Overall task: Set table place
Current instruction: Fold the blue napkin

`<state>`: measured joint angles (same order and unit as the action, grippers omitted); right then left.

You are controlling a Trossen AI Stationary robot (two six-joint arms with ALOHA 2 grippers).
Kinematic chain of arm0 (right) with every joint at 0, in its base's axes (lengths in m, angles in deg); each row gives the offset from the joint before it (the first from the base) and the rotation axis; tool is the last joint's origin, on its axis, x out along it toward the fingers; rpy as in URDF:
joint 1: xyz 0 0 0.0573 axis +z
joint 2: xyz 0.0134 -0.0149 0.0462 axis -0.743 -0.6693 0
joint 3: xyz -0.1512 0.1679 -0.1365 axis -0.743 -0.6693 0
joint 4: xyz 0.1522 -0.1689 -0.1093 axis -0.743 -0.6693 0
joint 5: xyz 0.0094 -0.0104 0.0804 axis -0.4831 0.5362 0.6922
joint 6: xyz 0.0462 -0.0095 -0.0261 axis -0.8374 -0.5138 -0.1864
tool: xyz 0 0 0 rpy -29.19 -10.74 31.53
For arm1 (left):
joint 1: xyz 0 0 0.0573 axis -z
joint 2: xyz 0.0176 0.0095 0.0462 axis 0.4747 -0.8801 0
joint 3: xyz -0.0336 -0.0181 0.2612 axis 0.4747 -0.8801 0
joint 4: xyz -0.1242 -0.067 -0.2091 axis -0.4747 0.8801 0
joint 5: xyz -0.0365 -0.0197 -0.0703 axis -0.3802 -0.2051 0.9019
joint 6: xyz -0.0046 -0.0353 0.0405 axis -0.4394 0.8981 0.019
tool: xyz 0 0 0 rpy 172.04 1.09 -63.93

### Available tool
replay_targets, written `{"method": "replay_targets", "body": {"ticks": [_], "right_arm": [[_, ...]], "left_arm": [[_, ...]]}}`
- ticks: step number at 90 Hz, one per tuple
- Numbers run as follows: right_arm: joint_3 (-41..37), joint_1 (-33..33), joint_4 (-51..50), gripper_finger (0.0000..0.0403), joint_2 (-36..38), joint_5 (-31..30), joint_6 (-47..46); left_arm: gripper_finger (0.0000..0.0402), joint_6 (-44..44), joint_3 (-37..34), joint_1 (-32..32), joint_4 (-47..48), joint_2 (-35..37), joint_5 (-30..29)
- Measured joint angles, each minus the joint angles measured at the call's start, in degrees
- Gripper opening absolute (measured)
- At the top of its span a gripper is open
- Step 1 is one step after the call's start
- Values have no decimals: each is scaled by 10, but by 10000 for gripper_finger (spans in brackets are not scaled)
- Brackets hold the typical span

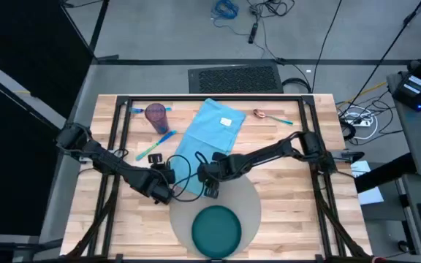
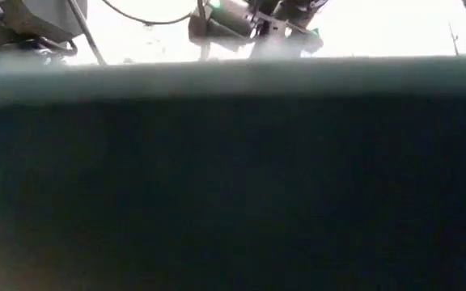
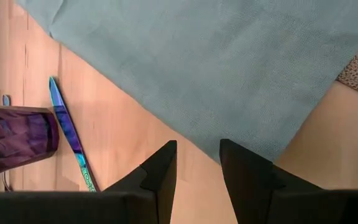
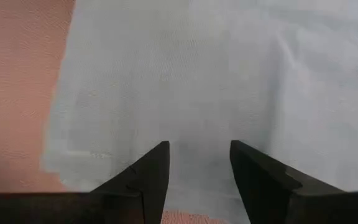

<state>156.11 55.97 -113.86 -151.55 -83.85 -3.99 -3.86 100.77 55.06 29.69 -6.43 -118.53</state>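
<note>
The round grey placemat (image 1: 248,191) is lying at the near middle of the light-wood tabletop (image 1: 298,197), and the dark teal plate (image 1: 216,230) is sitting on its near part. A light blue napkin (image 1: 212,131) is spreading diagonally from the far middle toward the placemat's far edge, its near corner reaching between the two arms.

The left gripper (image 1: 165,183) is hovering just left of the placemat's far rim; in its wrist view its fingers (image 3: 160,174) are standing slightly apart, holding nothing, above bare wood at the napkin's edge. The right gripper (image 1: 209,174) is hanging over the near end of the napkin, its fingers (image 4: 151,171) parted with a clear gap and gripping nothing.

A purple cup (image 1: 156,115) is standing at the far left, with a blue-handled utensil (image 1: 161,141) lying nearby. A spoon (image 1: 263,115) is resting right of the napkin.
</note>
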Motion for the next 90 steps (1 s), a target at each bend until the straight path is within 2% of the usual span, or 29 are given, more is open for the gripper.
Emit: {"method": "replay_targets", "body": {"ticks": [21,40,90], "right_arm": [[0,13,15,157,8,60,-24],[0,33,37,157,2,61,-34],[0,33,41,150,-15,59,-40]], "left_arm": [[109,0,0,0,-10,0,2],[109,0,0,0,-12,0,2],[109,-2,0,0,-23,0,9]]}}
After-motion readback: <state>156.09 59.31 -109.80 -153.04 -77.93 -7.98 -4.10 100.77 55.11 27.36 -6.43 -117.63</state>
